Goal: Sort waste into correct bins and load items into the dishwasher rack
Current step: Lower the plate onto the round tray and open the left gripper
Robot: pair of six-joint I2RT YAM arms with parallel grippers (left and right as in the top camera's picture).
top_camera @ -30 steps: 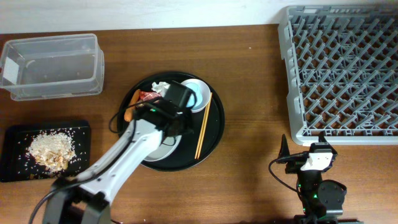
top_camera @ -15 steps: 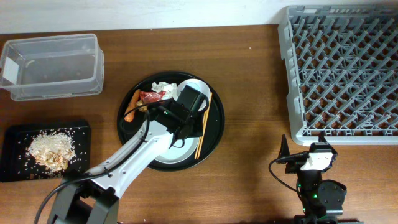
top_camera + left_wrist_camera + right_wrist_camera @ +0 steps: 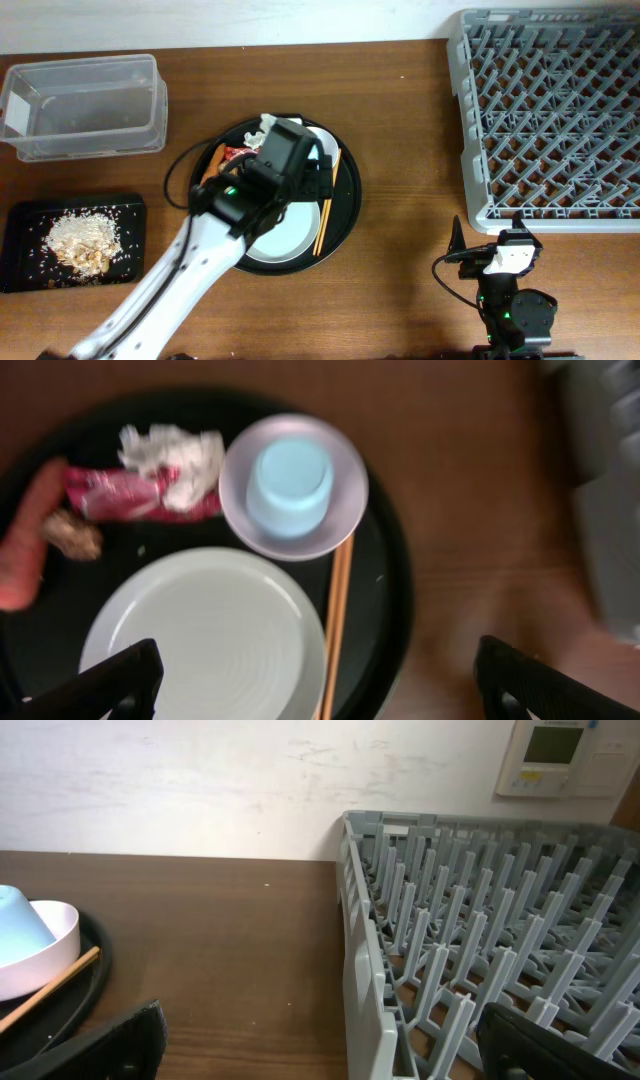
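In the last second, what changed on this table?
The left gripper opened its jaws and seems to have lifted higher above the round black tray; nothing shows between its fingers. The plate, the bowl holding the blue cup, the chopsticks and the open right gripper stayed put.

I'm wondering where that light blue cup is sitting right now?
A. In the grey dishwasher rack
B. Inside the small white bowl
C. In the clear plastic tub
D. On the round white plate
B: the left wrist view shows the light blue cup sitting inside the small white bowl, which rests on the round black tray beside the plate.
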